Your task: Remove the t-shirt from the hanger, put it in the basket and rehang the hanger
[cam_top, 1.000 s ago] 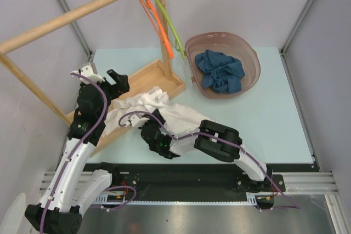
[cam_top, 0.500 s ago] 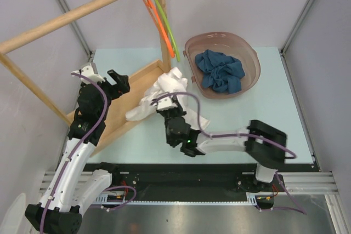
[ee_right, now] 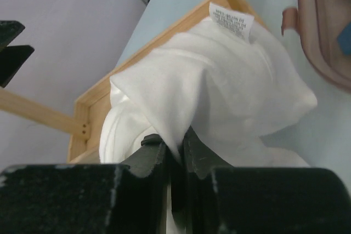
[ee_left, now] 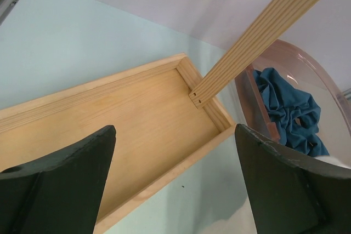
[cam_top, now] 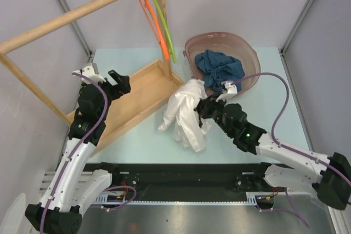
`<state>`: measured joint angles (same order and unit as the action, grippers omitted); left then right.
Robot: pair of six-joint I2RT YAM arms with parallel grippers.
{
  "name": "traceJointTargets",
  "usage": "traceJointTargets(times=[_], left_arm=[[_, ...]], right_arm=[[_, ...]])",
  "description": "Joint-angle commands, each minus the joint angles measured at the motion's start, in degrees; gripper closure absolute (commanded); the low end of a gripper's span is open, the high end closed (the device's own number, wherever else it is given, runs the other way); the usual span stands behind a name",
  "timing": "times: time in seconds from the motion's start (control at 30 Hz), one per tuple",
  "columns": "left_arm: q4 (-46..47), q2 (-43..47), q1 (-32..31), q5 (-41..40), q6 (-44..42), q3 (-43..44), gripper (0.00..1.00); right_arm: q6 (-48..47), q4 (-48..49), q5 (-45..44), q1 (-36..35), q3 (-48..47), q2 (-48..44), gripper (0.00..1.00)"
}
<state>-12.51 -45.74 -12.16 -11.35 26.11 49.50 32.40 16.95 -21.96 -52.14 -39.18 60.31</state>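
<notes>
top external — basin (cam_top: 250, 58) beside white t-shirt (cam_top: 186, 114)

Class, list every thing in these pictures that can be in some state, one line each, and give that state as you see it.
white t-shirt: off the hangers, bunched, pinched in the right hand.
right hand: shut on the t-shirt.
left hand: open, holding nothing.
orange hanger: hanging on the rail, bare.
green hanger: hanging on the rail, bare.
basin: upright, holding a cloth.
blue cloth: crumpled in the basin.
</notes>
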Motion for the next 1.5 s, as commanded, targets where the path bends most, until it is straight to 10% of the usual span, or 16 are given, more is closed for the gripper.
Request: traceJointTargets(times=[0.0,0.3,0.77,1.47], left_arm=[[2.23,0.21,0.47,1.33,1.14,-0.01,0.05],[2.4,-0.06,0.47,1.95,1.31,-0.1,0.05],[2.23,-0.58,0.47,1.95,1.14,-0.01,0.05],[2.23,-1.2,0.47,3.18,1.4,0.08,0.06]], right_arm=[[16.0,-0.07,15.44,5.11,3.93,-10.2,1.0],[24.63,-5.52,32.74,21.89,0.96,-20.5,1.0],[31.49,-2.27,50.87,47.82,-40.58,16.65,1.0],[14.81,-13.68,44.38,50.74,-46.6,54.29,1.0]])
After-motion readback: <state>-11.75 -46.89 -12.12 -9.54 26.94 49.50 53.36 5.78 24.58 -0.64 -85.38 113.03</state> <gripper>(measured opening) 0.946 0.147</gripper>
